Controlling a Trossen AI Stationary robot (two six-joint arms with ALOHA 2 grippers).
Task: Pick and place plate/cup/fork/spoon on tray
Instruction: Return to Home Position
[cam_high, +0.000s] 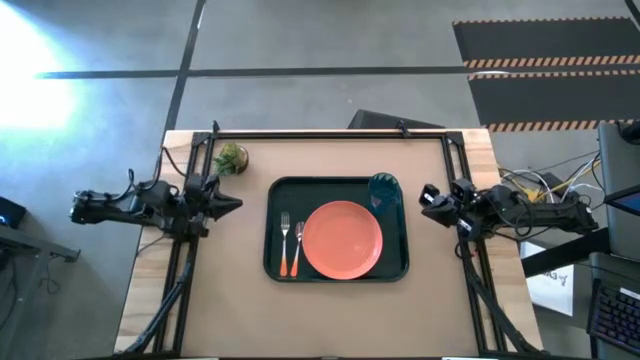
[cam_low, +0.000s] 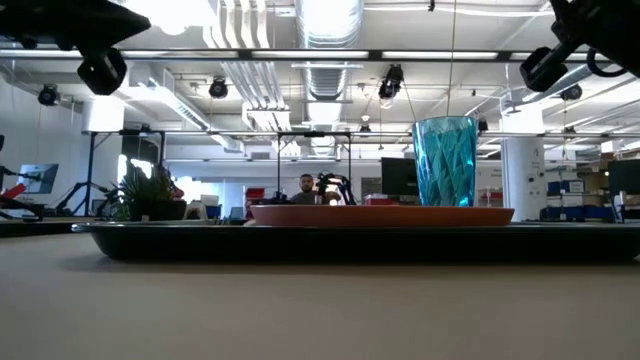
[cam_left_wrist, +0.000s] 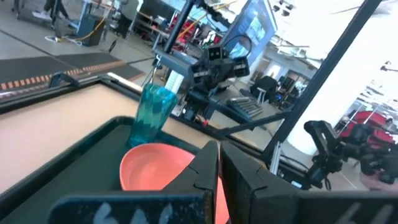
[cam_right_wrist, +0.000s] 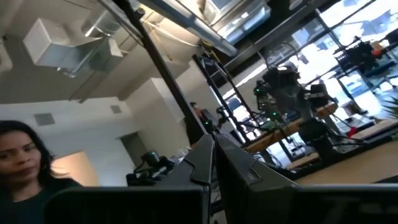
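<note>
Overhead, ceiling ducts (cam_low: 328, 35); tan tabletop (cam_high: 330, 315) bears tray (cam_high: 272, 240).

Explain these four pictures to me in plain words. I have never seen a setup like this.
This is a robot with two dark arms at a table. One picture looks straight down, one looks level across the tabletop, and two come from cameras on the arms' wrists. The left gripper and the right gripper hang at either side of the tray, both shut and holding nothing. On the tray lie an orange plate, with a fork and a spoon side by side toward the left arm, and a teal cup standing in a corner. A small plant stands off the tray.
</note>
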